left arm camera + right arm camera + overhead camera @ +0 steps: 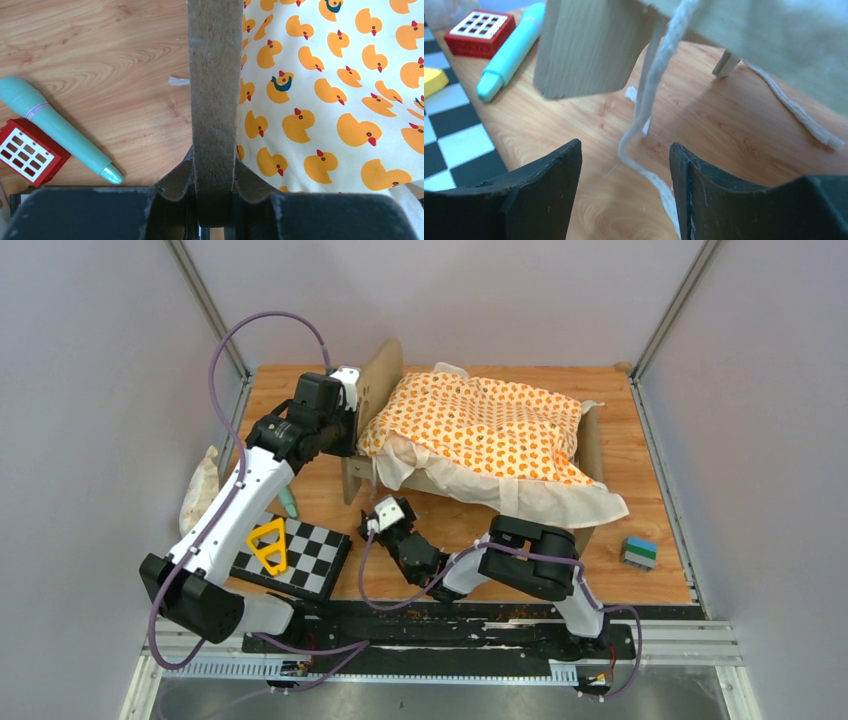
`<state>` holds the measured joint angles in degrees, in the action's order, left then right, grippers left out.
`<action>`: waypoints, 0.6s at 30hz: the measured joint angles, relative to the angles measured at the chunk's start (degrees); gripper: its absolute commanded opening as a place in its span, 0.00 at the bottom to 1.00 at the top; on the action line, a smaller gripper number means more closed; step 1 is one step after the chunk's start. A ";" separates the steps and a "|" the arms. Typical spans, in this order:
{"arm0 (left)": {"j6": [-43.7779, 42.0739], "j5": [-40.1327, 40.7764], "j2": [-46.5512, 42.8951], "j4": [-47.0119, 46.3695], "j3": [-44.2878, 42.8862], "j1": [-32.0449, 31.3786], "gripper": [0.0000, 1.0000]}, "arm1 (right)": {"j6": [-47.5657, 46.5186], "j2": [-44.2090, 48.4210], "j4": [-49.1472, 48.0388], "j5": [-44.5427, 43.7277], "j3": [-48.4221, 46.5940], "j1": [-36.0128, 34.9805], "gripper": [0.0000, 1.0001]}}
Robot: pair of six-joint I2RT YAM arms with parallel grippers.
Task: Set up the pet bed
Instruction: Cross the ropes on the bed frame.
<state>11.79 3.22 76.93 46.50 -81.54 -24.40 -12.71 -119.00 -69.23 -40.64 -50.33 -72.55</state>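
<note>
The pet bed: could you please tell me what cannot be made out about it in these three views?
- Top view: the pet bed's base is covered by the duck-print cushion; the right-hand end board shows only as a sliver past it.
- Left wrist view: the end board is seen edge-on and cut off by the top edge, so its faces are unseen.
- Right wrist view: the tie cord leaves at the bottom edge, end unseen.

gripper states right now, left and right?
Left gripper: shut on the end board of the pet bed.
Right gripper: open, holding nothing; a tie cord hangs between its jaws.
</note>
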 measured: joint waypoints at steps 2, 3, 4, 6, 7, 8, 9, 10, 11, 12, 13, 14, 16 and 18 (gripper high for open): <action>0.07 -0.15 0.00 0.94 -0.68 0.00 0.00 | -0.55 -0.63 -1.46 0.52 -1.14 1.05 0.64; 0.13 -0.24 -0.02 1.38 -0.98 0.00 0.00 | -0.70 -1.01 -1.86 0.79 -1.92 1.60 0.63; 0.20 -0.28 -0.02 1.90 -1.33 0.00 0.00 | -0.83 -1.40 -2.14 0.96 -2.60 1.97 0.62; 0.26 -0.33 -0.11 2.54 -1.73 0.00 0.00 | -0.90 -2.69 -2.95 1.29 -4.55 2.80 0.62; 0.26 -0.31 -0.11 2.71 -1.81 0.00 0.00 | -1.03 -3.37 -3.10 1.51 -5.31 3.13 0.61; 0.26 -0.28 -0.11 2.73 -2.01 0.02 0.00 | -0.94 -4.11 -3.34 1.75 -6.03 3.32 0.60; 0.28 -0.33 -0.11 2.91 -2.03 0.04 0.00 | -0.94 -4.96 -3.48 1.92 -6.84 3.41 0.59; 0.28 -0.33 -0.11 3.32 -2.27 0.02 0.00 | -0.92 -5.86 -3.54 2.14 -7.72 3.50 0.58; 0.28 -0.37 -0.11 3.67 -2.45 0.00 0.00 | -0.90 -6.75 -3.52 2.23 -8.63 3.50 0.56; 0.28 -0.37 -0.11 3.91 -2.58 0.00 0.00 | -0.90 -7.61 -3.52 2.25 -9.44 3.54 0.54; 0.28 -0.37 -0.20 4.09 -2.60 0.02 0.00 | -0.90 -8.24 -3.52 2.25 -9.97 3.63 0.51; 0.26 -0.37 -0.20 4.26 -2.60 0.02 0.00 | -0.90 -9.05 -3.52 2.23 -10.69 3.76 0.46; 0.28 -0.37 -0.22 4.31 -2.60 0.00 0.00 | -0.92 -10.51 -3.50 2.21 -12.15 4.20 0.37; 0.26 -0.37 -0.24 4.31 -2.60 0.00 0.00 | -0.98 -11.63 -3.45 2.23 -13.25 4.70 0.21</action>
<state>12.05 2.85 76.69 50.81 -84.14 -24.40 -13.69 -130.63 -72.69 -38.41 -63.57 -67.85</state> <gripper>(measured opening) 0.228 0.410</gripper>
